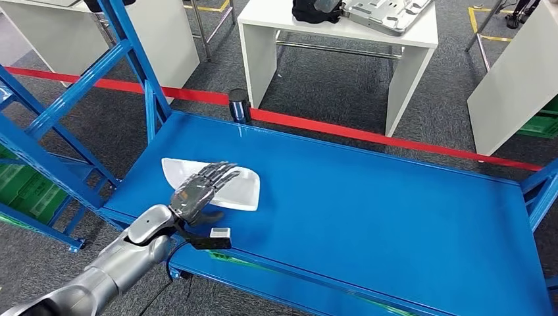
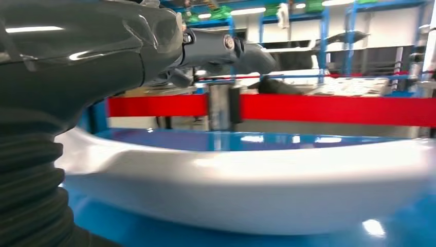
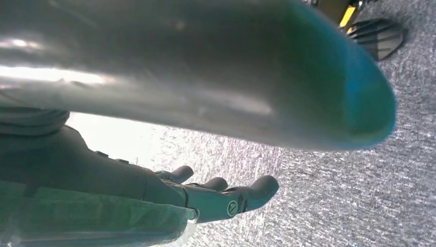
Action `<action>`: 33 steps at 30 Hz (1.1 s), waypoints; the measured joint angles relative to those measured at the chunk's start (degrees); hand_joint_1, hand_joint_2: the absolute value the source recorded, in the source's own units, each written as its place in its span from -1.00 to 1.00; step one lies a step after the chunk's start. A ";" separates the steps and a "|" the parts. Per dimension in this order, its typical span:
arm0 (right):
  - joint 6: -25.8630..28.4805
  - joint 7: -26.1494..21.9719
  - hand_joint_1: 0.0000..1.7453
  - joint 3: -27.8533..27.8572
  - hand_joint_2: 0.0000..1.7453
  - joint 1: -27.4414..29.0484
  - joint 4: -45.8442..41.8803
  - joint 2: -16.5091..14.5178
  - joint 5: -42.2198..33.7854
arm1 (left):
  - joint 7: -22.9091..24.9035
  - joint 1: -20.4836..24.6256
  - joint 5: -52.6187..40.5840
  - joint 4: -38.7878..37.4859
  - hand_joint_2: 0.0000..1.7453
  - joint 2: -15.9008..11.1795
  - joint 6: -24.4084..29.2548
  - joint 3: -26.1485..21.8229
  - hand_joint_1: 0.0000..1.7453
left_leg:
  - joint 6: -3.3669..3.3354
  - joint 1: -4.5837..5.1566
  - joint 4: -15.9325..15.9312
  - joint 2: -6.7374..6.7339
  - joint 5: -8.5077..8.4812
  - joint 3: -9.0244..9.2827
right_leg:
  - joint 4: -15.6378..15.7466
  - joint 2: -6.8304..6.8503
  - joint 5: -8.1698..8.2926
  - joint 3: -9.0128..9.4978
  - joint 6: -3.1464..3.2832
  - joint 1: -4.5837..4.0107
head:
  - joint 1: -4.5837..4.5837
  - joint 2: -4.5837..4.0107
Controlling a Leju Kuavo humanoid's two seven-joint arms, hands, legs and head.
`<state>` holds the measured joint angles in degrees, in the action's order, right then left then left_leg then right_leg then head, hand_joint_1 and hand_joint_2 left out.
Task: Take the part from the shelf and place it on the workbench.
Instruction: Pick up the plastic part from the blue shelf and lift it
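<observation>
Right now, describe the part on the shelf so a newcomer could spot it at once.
Start at the big glossy blue metal shelf in front of the red barrier tape. Near its left end lies a flat white plastic part with rounded corners, under the fingers of the robot's grey left hand. It is the only white thing on that blue surface.

The part point(image 1: 220, 182) is a white, glossy, shallow curved shell with a pointed end and a broader rounded end, lying flat on the blue shelf point(image 1: 368, 197) near its left front edge, partly covered from above
</observation>
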<state>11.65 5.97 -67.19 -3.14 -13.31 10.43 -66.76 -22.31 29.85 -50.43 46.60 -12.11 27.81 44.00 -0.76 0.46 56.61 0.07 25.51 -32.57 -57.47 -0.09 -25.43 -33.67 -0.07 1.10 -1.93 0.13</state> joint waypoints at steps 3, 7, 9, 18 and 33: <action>0.03 -0.32 -1.00 0.00 -1.00 -0.02 0.00 0.07 -0.13 | -0.89 1.29 1.07 -0.59 1.00 0.48 -0.62 1.30 -1.00 | 0.85 -0.34 3.74 -0.02 2.42 -1.80 | 0.13 -0.12 0.16 0.08 0.72 0.38 | -0.08 0.00; 0.07 -0.42 -1.00 0.00 -1.00 0.00 0.00 0.15 -0.16 | -1.15 2.12 1.78 -1.35 1.00 0.88 -0.95 2.52 -1.00 | 1.54 -0.69 17.45 -0.03 7.79 -8.42 | 0.09 -0.19 0.15 0.03 0.96 0.15 | -0.14 0.00; 0.07 -0.42 -1.00 0.00 -1.00 -0.03 0.00 0.15 -0.16 | -1.19 2.26 1.82 -1.62 1.00 0.99 -0.97 2.93 -1.00 | 0.99 -0.60 14.34 -0.01 5.19 -7.11 | 0.11 -0.30 0.15 0.14 0.96 -0.10 | -0.15 0.00; 0.11 -0.49 -1.00 0.00 -1.00 -0.26 0.02 -0.25 -0.19 | -1.19 3.69 1.91 -2.10 1.00 1.34 -0.94 3.74 -1.00 | -2.14 0.31 -1.92 -0.65 -1.06 0.84 | -2.10 -0.17 -0.98 -1.14 0.18 -0.54 | 0.15 0.00; 0.22 -0.88 -1.00 0.05 -1.00 -0.34 0.24 0.19 -0.94 | -2.21 5.86 7.14 -2.50 1.00 3.22 -5.61 6.72 0.99 | 0.61 -0.18 2.51 -0.33 1.45 -1.45 | -0.22 -0.03 0.14 -0.22 0.21 0.78 | 0.01 0.00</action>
<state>11.87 5.09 -67.14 -3.48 -13.08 10.62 -67.71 -24.52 35.71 -43.29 44.11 -8.90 22.21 50.72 -0.15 0.27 59.13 -0.26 26.96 -34.02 -57.69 -0.12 -25.29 -33.89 0.13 1.88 -1.92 0.13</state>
